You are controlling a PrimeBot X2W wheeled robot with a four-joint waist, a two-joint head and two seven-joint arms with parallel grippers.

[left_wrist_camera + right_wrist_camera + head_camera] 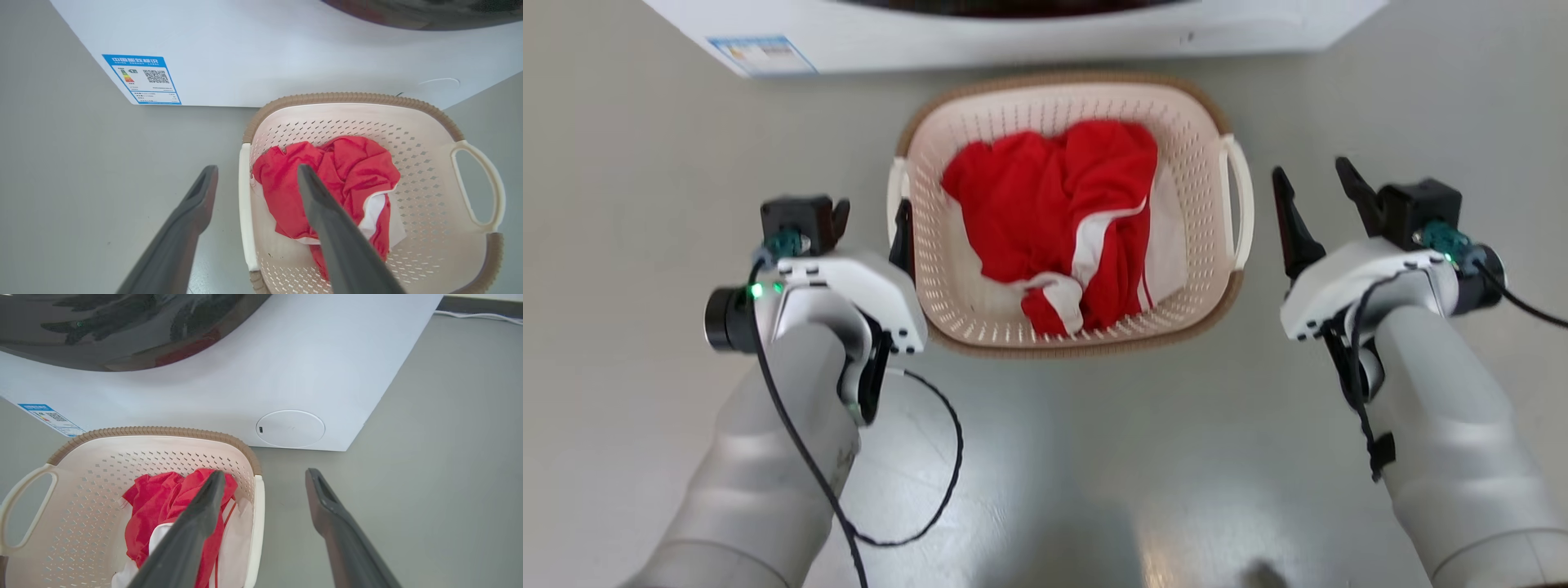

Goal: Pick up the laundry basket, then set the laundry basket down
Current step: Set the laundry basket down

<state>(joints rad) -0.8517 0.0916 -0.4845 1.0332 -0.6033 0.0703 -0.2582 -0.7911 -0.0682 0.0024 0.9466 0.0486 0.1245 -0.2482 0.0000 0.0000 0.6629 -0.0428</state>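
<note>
The laundry basket [1186,122], cream-white and perforated with a brown rim band, stands on the grey floor just in front of the washing machine. A crumpled red and white garment [1045,196] lies inside it. My left gripper [872,214] is open beside the basket's left handle [896,186]; in the left wrist view the left gripper [256,169] has its fingers either side of that handle [244,196]. My right gripper [1311,170] is open a little to the right of the right handle [1241,204], apart from it. In the right wrist view the right gripper [265,475] lines up over the basket's near handle [258,522].
The white washing machine [1013,41] stands close behind the basket, with a blue label [142,79] at its lower corner and a round cover [290,428] low on its front. A black cable [947,474] loops from my left arm. Grey floor [621,204] spreads on both sides.
</note>
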